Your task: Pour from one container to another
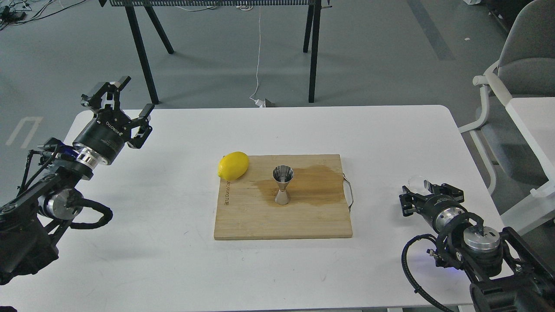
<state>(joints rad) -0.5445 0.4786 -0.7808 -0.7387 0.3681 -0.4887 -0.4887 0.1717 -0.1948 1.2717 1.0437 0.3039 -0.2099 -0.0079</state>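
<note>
The steel jigger (283, 185) stands upright in the middle of a wooden cutting board (282, 221). Far to its right, low over the table's right end, the small clear glass cup (417, 182) sits at the tip of my right gripper (424, 189), which is shut on it; the gripper body hides the cup's lower part. My left gripper (136, 94) hangs open and empty above the table's far left corner, well away from both containers.
A yellow lemon (233, 165) rests at the board's far left corner. A dark wet stain (318, 184) spreads over the board to the right of the jigger. A metal handle (348, 193) sticks out of the board's right edge. A grey chair (520, 65) stands beyond the table's right side.
</note>
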